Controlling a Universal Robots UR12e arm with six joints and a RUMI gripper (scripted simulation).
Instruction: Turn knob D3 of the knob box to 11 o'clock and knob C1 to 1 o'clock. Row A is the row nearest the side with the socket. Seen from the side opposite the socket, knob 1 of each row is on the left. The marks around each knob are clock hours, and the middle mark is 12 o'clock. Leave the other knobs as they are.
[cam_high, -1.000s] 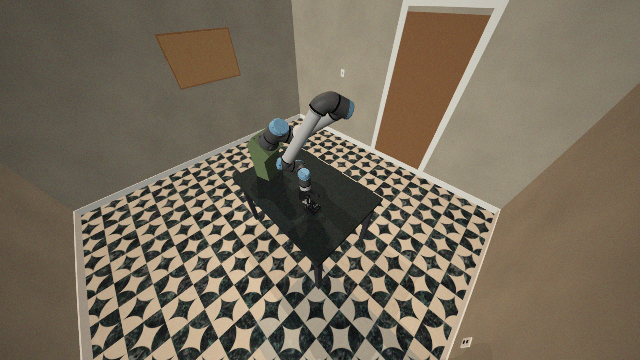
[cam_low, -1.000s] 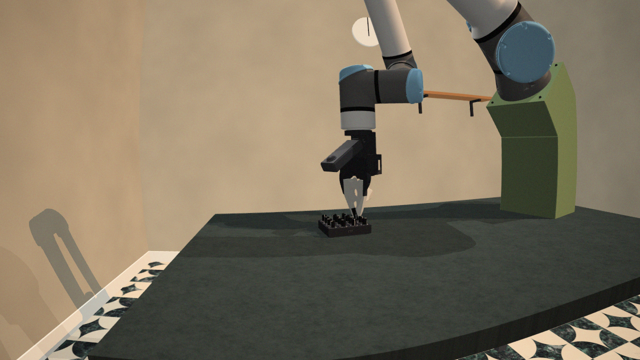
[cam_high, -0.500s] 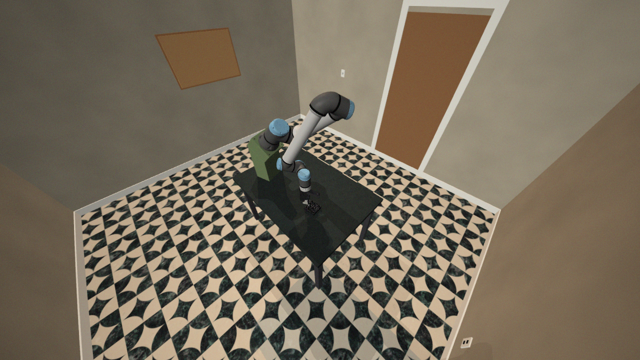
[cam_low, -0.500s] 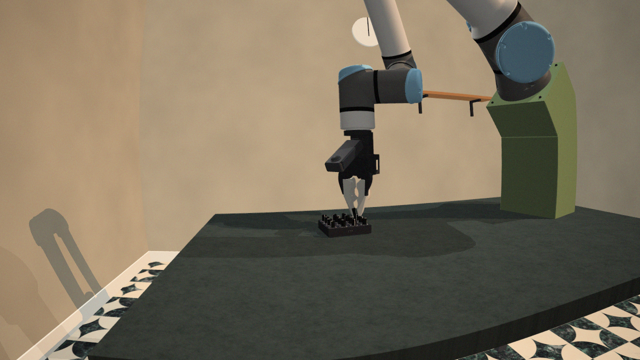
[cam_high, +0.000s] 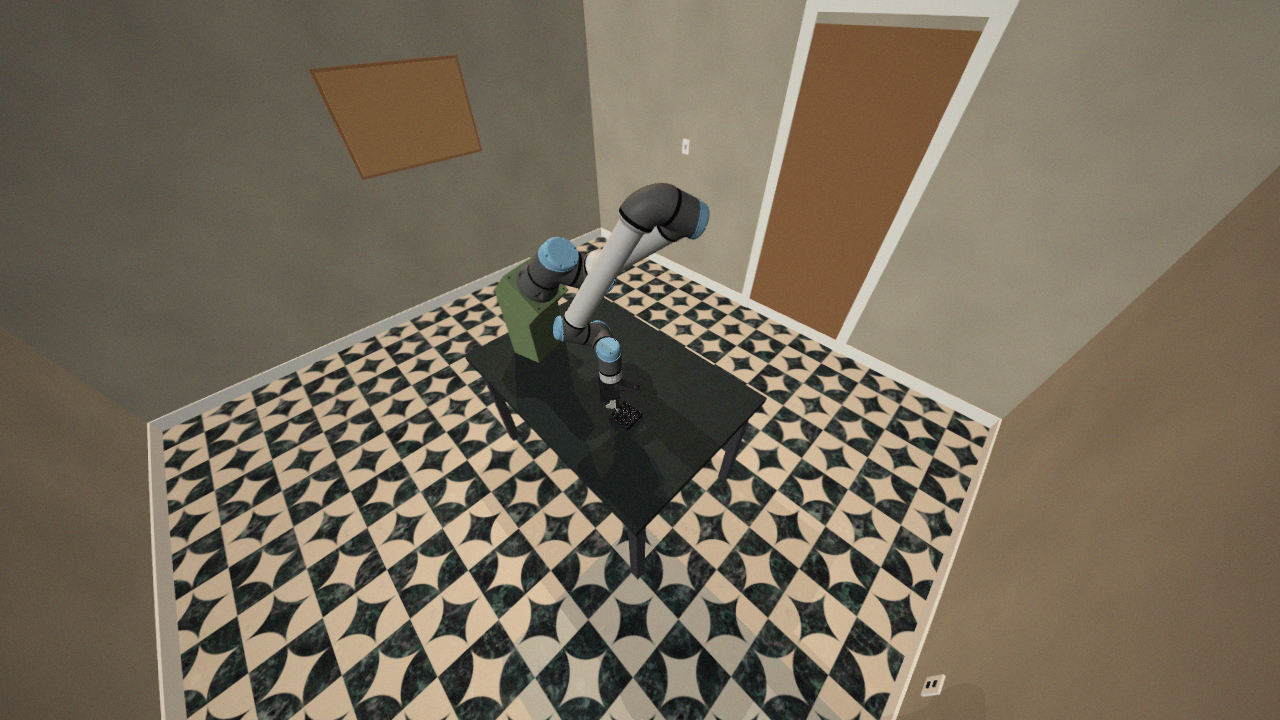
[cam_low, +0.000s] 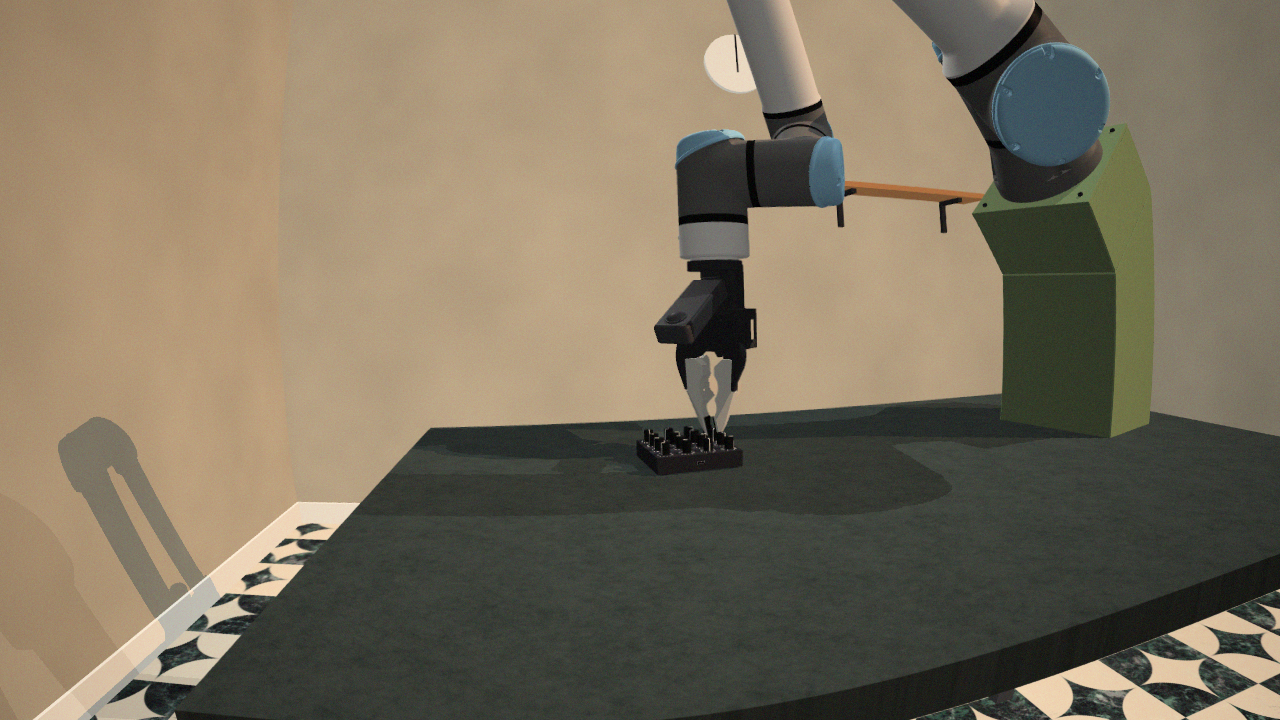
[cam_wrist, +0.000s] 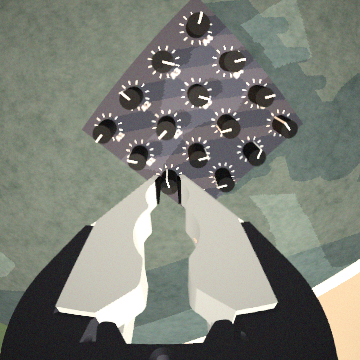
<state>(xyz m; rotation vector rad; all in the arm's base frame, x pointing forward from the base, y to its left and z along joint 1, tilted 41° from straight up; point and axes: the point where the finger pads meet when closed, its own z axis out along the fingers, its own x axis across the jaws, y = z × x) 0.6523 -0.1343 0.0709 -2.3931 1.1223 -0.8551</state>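
The knob box (cam_wrist: 195, 107) is a dark square panel with several black knobs, each ringed by white marks. It lies on the dark table and also shows in the exterior view (cam_low: 689, 452) and the top view (cam_high: 627, 415). My gripper (cam_wrist: 169, 177) points straight down and is shut on an edge knob (cam_wrist: 169, 181) beside the box corner nearest the wrist camera. That knob's white pointer shows between the fingertips. The corner knob itself is hidden under my fingers. In the exterior view my gripper (cam_low: 709, 428) stands over the right rear part of the box. The socket (cam_low: 702, 462) is on the side facing that camera.
The green robot pedestal (cam_low: 1069, 286) stands at the table's far right corner. A shelf (cam_low: 904, 192) hangs on the wall behind the arm. The table edge runs along the lower right of the wrist view (cam_wrist: 335, 282).
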